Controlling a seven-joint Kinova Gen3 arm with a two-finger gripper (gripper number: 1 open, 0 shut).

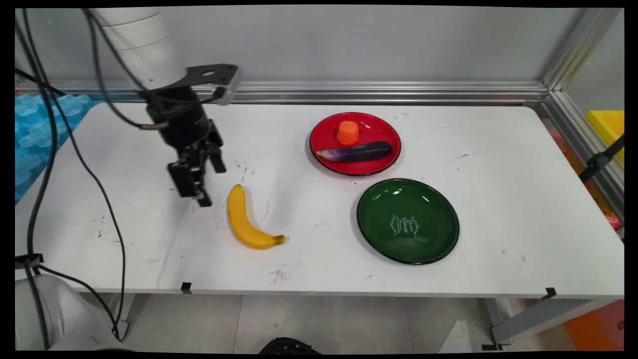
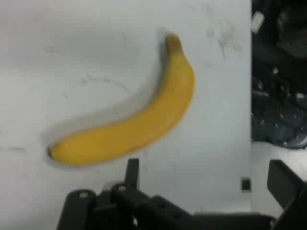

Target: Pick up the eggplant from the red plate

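My gripper [image 1: 199,184] hung well above the left half of the white table [image 1: 498,164], its two fingers spread wide apart and holding nothing. The nearest thing was the banana [image 1: 247,219], just to the right of my fingertips and not touching them. It lay flat on the tabletop, curved, with its stem end toward the table's near edge. In the hand view the banana [image 2: 134,124] stretched across the middle of the picture above my fingers [image 2: 132,173], clear of them.

The tabletop itself was worn: dark scuffs and scratches were scattered over it, thickest around the banana and along the left side. Small black clips [image 1: 186,287] sat on the near edge of the table.

Farther right, well apart from me, a red plate [image 1: 384,129] held an orange carrot piece [image 1: 348,132] standing upright and a purple eggplant [image 1: 356,152] lying on its side just in front of it. A green plate [image 1: 428,199] with pale lettering at its centre sat just in front of the red one, toward the near edge.

Behind the table ran an aluminium rail [image 1: 389,92] along a plain grey wall [image 1: 349,45], and a similar rail framed the right side. A blue sheet [image 1: 35,134] with a bubbled texture lay beyond the table's left end, and a yellow box [image 1: 609,127] showed past the right rail. Below the near edge, pale floor tiles [image 1: 319,324] were visible.
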